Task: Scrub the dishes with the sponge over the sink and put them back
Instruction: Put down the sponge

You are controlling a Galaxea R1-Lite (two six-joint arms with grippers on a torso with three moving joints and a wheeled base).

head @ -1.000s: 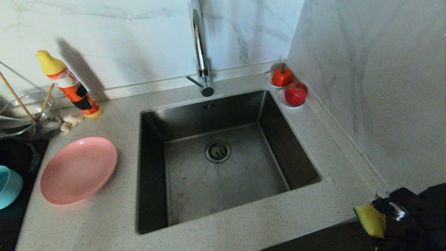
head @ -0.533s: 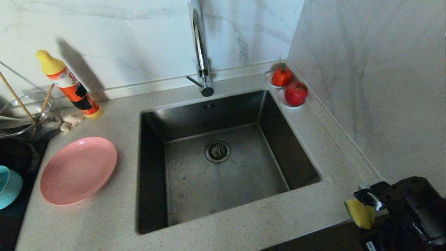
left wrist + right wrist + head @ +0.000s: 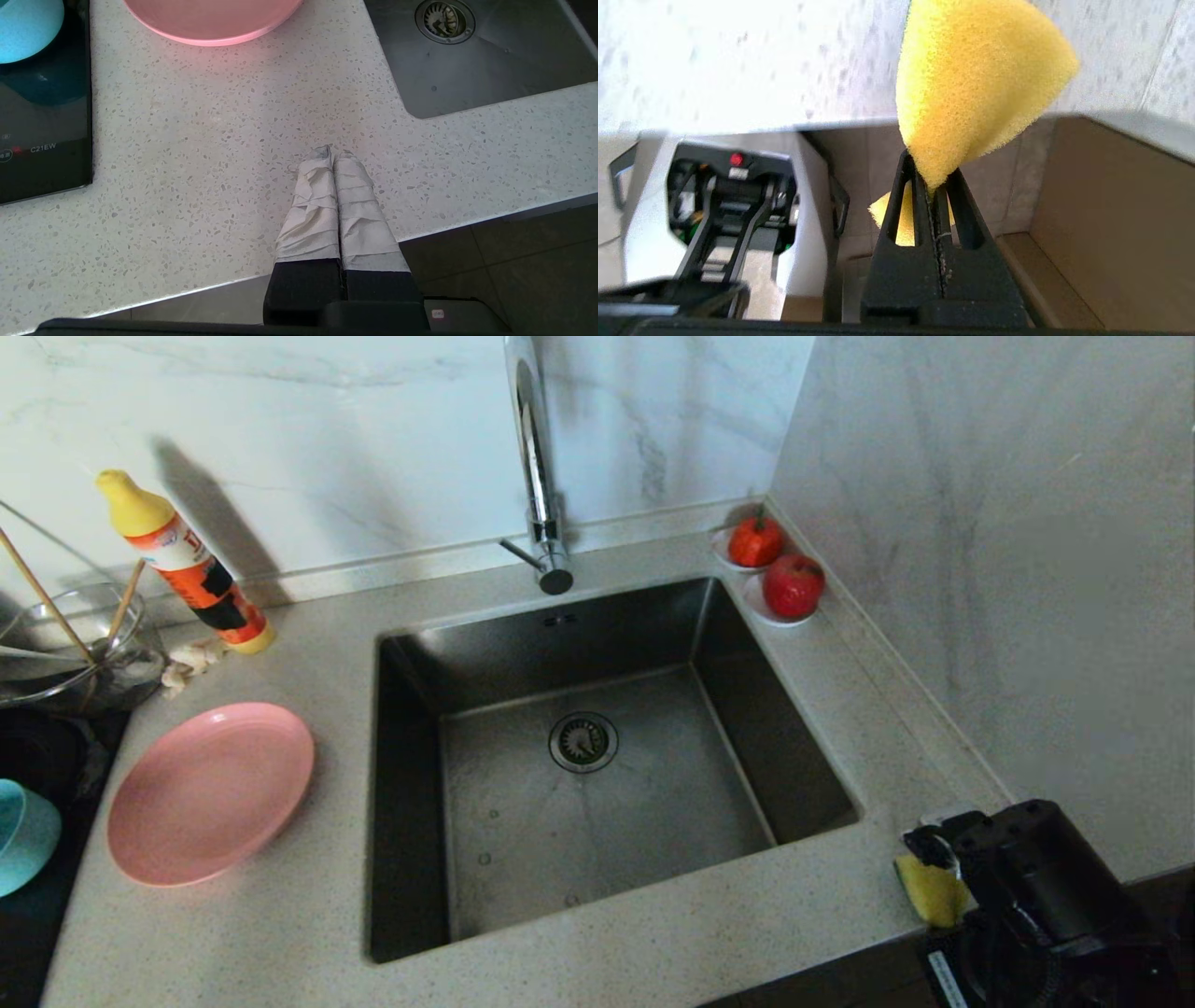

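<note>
While we look down from the head camera, we start at the far left, where a small round teal-blue bowl [image 3: 21, 838] sits on a dark glass cooktop [image 3: 37, 924] at the counter's end. Behind it stands a clear glass bowl [image 3: 75, 649] with a pair of thin wooden chopsticks [image 3: 42, 593] leaning inside it. Just beside that, an orange bottle with a yellow cap [image 3: 182, 560] stands in front of the marble wall. Nearer to us, a wide, shallow, round pink plate [image 3: 210, 791] lies flat on the speckled grey stone counter [image 3: 280, 933], well apart from the sink's edge.

Our left gripper [image 3: 332, 151] shows only in its wrist view: its two cloth-wrapped fingers [image 3: 313, 200] are pressed together with nothing between them, above the counter's near edge, the pink plate and the teal bowl ahead of it.

In the middle we see the large, square, deep stainless-steel sink [image 3: 597, 775] with its round drain strainer [image 3: 583, 741] and a tall chrome tap [image 3: 537, 476] rising behind. At the sink's far right corner, two small white saucers with red fruit [image 3: 777, 574] sit by the wall.

At the near right, our right gripper [image 3: 924, 868] hangs over the counter's front edge, clenched on the yellow rectangular sponge [image 3: 931, 890]; its wrist view shows the black fingers [image 3: 920, 200] pinching the foam.
</note>
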